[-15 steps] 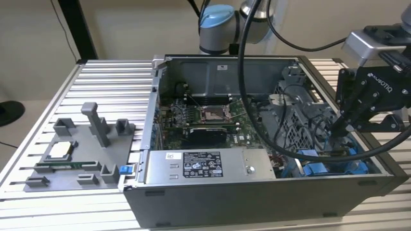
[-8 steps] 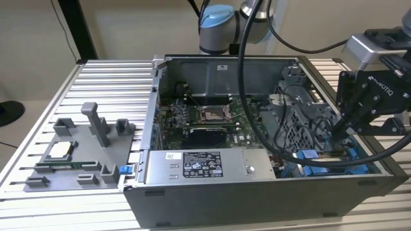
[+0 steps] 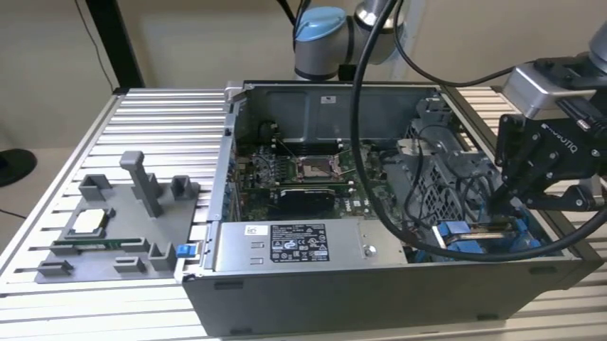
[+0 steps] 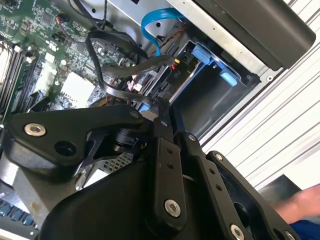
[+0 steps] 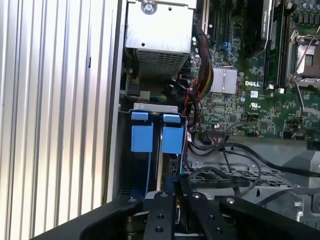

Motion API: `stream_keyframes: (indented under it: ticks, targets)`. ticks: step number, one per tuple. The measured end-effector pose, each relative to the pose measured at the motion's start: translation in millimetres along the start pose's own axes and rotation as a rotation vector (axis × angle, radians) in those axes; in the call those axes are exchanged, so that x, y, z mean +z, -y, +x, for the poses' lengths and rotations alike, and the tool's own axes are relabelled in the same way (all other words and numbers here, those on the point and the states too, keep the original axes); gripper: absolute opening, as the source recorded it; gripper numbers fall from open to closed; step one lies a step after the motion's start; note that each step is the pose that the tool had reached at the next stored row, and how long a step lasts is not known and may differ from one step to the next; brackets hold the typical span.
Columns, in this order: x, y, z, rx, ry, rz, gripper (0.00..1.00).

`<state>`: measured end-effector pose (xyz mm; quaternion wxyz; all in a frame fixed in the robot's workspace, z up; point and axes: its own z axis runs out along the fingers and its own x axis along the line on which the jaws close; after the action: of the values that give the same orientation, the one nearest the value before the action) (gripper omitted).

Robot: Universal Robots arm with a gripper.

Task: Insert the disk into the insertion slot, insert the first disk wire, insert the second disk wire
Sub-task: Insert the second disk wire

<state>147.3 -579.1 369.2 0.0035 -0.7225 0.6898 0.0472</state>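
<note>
The black, angular metal gripper (image 5: 177, 189) lies closest in both wrist views, poised at the mouth of the insertion slot (image 5: 142, 138), a bay of grey sheet metal with bright blue plastic rails and tabs. The gripper is clenched, but I cannot tell whether it is grasping something. The slot lies straight ahead of and below the gripper, its long axis running from the blue tabs back toward it. In the exterior view, a thin silver-grey strip framed in blue, which I judge to be the disk (image 3: 491, 229), sits right under the gripper in the open case's near corner, on the exterior view's right. Glossy black cables (image 5: 235, 150) loop just beside the slot, and a flat blue ribbon cable (image 4: 152, 25) arcs near it. Farther out are the green circuit board (image 5: 250, 75), the silver box with a black-and-white sticker (image 3: 294, 245), the grey plastic fixture tray with upright posts (image 3: 142, 213) and the ribbed aluminium table (image 3: 161, 121).
</note>
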Motion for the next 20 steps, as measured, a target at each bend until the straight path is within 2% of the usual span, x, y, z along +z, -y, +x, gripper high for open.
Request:
stream_keyframes:
  ticks: [8,14,20]
  targets:
    - [4.1,-1.4,0.3,-0.003,-0.0001,0.0022,0.00]
    - [8.3,-1.8,0.6,-0.009,-0.0012,0.0157,0.00]
    - [9.2,-1.9,0.6,-0.011,-0.0016,0.0167,0.00]
